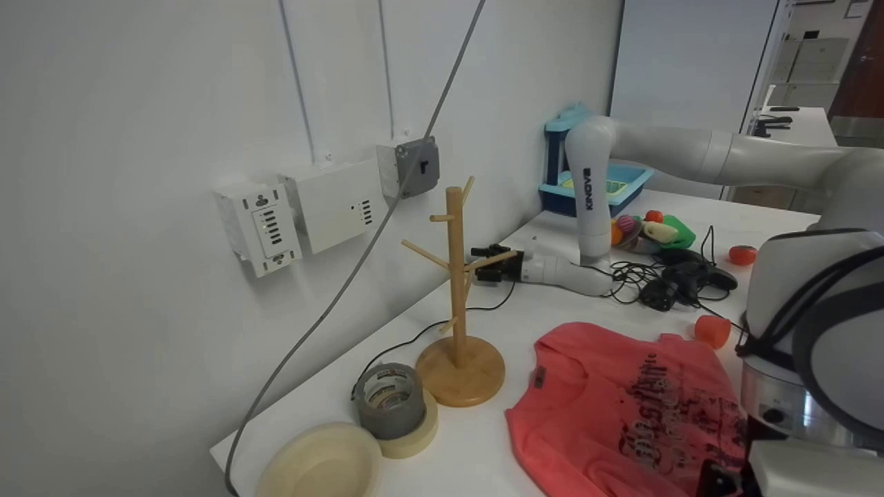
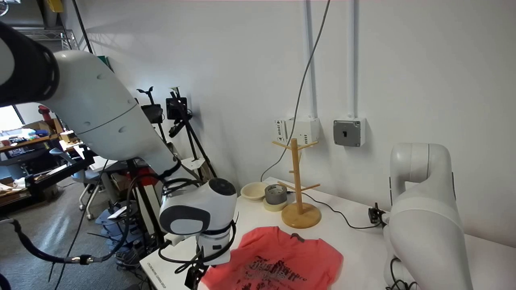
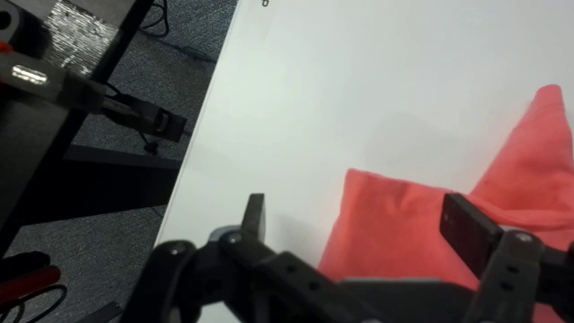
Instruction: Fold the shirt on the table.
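Just the one coral T-shirt [image 1: 618,407], dark print side up, spread out kinda wrinkly on one white table [image 1: 476,449], near one wooden mug tree [image 1: 456,297]. One white Panda arm [image 2: 113,117] over the shirt's edge, plus one Kinova arm [image 1: 690,152] past the shirt, so two arms total. One gripper [image 3: 354,215] on the Panda, both fingers [image 3: 468,235] spread pretty wide in the wrist view with nothing pinched between: one over bare tabletop, one over coral fabric. Touching that fabric or just above? Can't tell, honestly. Also one roll of gray duct tape [image 1: 397,422] stacked on one roll of cream masking tape [image 1: 418,442], with one shallow beige bowl [image 1: 316,462] right beside. Just past the shirt in an exterior view, one orange cup [image 1: 713,331]; farther along, one blue plastic basin [image 1: 630,190]. Up on the wall [image 1: 138,172], two white boxes [image 1: 338,207] and one gray switch box [image 1: 419,167], visible in both exterior views.
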`<state>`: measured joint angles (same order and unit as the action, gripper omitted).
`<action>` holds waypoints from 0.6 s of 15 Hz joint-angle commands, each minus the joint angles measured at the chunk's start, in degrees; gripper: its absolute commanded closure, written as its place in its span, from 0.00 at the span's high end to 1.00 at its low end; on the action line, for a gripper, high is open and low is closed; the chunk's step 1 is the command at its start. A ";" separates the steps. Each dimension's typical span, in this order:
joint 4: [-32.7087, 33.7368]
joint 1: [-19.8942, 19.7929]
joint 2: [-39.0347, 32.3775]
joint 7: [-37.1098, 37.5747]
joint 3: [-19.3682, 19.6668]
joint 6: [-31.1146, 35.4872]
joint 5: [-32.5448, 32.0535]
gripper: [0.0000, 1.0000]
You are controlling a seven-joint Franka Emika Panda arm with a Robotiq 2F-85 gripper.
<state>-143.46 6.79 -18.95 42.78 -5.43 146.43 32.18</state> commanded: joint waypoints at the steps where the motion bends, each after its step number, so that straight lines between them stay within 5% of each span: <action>1: 0.87 0.41 -2.11 -0.58 -0.11 1.82 -0.11 0.97; 9: 3.21 0.52 -4.65 -0.29 0.74 3.42 -1.76 0.82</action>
<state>-141.78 6.90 -21.98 42.74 -5.36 147.81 31.56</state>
